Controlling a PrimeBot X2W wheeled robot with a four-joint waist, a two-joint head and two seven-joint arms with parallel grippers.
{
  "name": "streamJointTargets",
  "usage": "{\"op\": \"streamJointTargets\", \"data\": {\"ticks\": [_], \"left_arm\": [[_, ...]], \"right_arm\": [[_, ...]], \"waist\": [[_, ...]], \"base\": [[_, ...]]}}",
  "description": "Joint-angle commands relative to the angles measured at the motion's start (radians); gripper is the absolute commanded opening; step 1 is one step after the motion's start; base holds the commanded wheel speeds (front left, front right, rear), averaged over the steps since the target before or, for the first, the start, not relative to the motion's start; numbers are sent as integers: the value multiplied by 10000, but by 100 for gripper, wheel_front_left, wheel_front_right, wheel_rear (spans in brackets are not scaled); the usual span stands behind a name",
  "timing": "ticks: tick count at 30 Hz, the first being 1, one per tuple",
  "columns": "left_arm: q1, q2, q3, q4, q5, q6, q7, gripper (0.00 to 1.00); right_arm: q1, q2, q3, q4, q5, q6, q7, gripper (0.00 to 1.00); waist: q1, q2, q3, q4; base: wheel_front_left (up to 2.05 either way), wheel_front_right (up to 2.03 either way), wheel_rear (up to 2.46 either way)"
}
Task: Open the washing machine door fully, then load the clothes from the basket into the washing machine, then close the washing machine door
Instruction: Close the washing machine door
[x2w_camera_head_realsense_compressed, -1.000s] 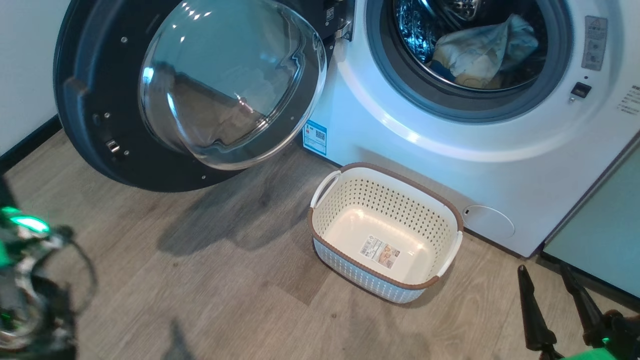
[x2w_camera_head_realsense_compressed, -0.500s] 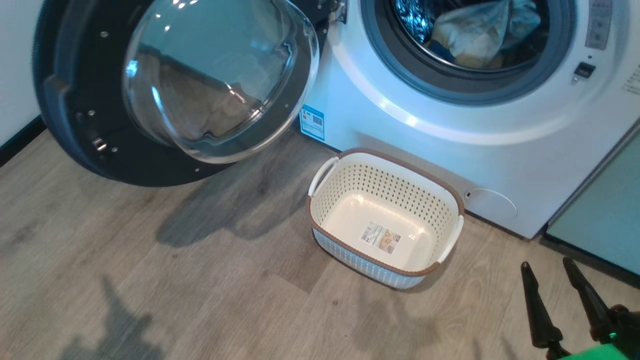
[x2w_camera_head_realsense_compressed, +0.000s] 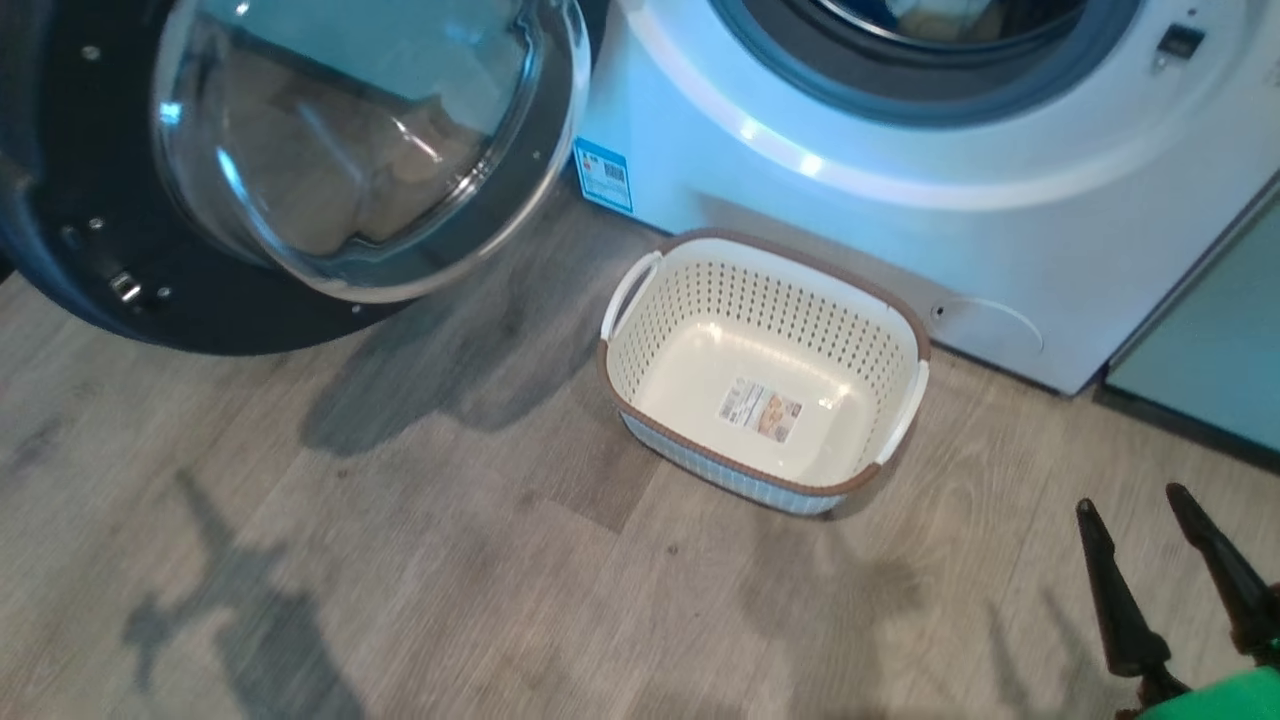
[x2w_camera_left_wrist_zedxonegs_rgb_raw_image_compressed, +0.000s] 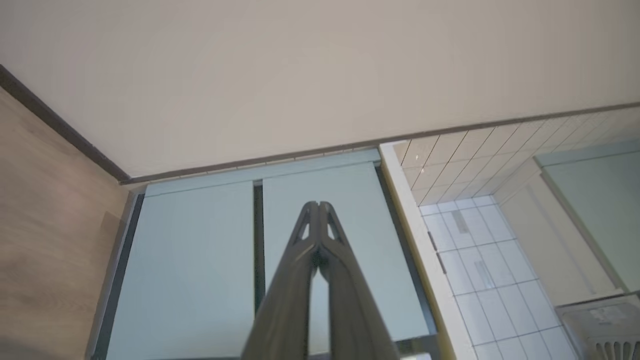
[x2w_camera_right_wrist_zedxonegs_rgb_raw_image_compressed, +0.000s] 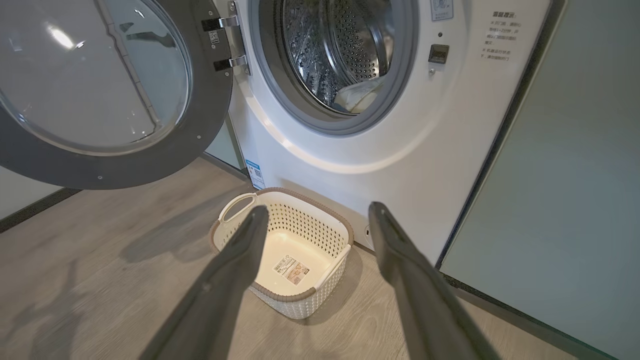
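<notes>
The washing machine door (x2w_camera_head_realsense_compressed: 300, 170) hangs wide open, left of the washing machine (x2w_camera_head_realsense_compressed: 900, 230) — clothes (x2w_camera_right_wrist_zedxonegs_rgb_raw_image_compressed: 357, 95) lie in its drum (x2w_camera_right_wrist_zedxonegs_rgb_raw_image_compressed: 340, 50). The basket (x2w_camera_head_realsense_compressed: 780, 300) sits on the floor (x2w_camera_head_realsense_compressed: 450, 560) just before it. Right gripper (x2w_camera_head_realsense_compressed: 1130, 498) nearby, fingers spread; left gripper (x2w_camera_left_wrist_zedxonegs_rgb_raw_image_compressed: 317, 205) pinched together, facing a cabinet (x2w_camera_left_wrist_zedxonegs_rgb_raw_image_compressed: 200, 260).

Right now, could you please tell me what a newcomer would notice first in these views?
The washing machine door hangs wide open at the head view's upper left, its glass bowl gleaming. On the wood floor before the washing machine sits the empty basket, while the clothes lie inside the drum.
</notes>
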Motion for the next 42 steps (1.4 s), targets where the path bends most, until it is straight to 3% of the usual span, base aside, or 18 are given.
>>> {"op": "streamJointTargets", "data": {"ticks": [1,12,21,32,42], "left_arm": [[-470,796,104,-240,-2,-9,167,0],[-1160,967,-890,283,224,-68,1383,0],[-1548,785,-1510,377,462,-39,1828,0],[-1684,794,-1760,483,571,-94,2191,0],[-1458,977,-2614,142,960,-159,3405,0]], "right_arm": [[-452,-369,76,-427,17,-29,32,100],[-555,-725,-141,-985,111,-29,327,100],[-744,-835,-119,-1068,176,-29,344,100],[-787,-791,-209,-1042,167,-29,304,100],[-779,-744,-207,-931,179,-29,291,100]], "waist": [[-1,0,258,-93],[-1,0,1121,-312],[-1,0,1512,-494],[-1,0,1636,-574],[-1,0,1587,-414]], "base": [[0,0,0],[0,0,0],[0,0,0],[0,0,0],[0,0,0]]}}
